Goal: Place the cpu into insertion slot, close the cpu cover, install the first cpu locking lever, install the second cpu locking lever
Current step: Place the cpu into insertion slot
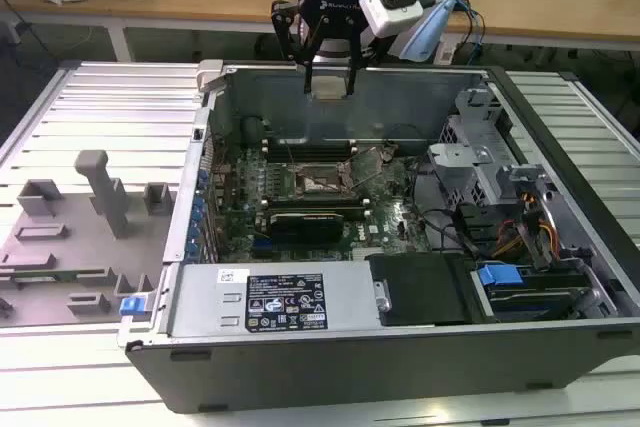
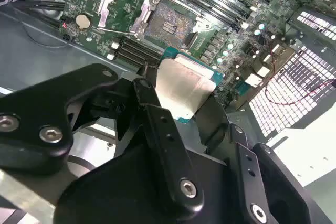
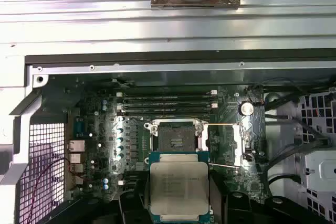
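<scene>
The claw (image 2: 185, 106) is clamped on the cpu (image 2: 184, 82), holding it flat in the air over the open case (image 1: 400, 92). Farther down, on the green board (image 3: 100, 145), the insertion slot (image 3: 176, 140) lies bare, with its cover (image 2: 137, 17) raised beside it.

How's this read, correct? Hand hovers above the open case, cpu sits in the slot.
No. The hand hovers above the open case, but the cpu is clamped in it, not in the slot; the first wrist view shows the slot empty.
</scene>
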Controlling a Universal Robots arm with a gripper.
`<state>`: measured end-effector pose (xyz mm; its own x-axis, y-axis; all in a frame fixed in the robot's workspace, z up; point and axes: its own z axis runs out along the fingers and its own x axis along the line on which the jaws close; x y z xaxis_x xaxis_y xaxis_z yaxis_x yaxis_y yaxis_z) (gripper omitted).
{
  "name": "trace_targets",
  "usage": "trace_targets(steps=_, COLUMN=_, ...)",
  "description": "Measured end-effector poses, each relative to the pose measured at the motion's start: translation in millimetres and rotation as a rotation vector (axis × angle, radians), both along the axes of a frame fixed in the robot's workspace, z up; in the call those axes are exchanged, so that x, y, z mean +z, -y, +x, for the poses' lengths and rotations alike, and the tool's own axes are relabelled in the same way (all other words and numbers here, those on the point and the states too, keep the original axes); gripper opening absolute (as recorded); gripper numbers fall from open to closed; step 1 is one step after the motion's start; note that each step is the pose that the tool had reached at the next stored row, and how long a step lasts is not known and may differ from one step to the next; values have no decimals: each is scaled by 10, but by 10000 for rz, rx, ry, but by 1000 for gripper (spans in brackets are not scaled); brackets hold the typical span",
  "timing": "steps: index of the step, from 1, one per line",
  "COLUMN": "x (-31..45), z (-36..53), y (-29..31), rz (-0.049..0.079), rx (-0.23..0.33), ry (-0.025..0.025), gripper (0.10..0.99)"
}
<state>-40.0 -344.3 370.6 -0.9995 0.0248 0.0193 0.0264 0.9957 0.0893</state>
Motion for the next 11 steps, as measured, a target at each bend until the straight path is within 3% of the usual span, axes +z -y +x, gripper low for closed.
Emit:
trace_targets(steps=6, x=-2, z=0, y=0, rz=6, rx=0, ry=0, gripper=541)
trace_targets(steps=11, x=-84, z=-2, y=0, rz=5, rx=0, ry=0, gripper=541)
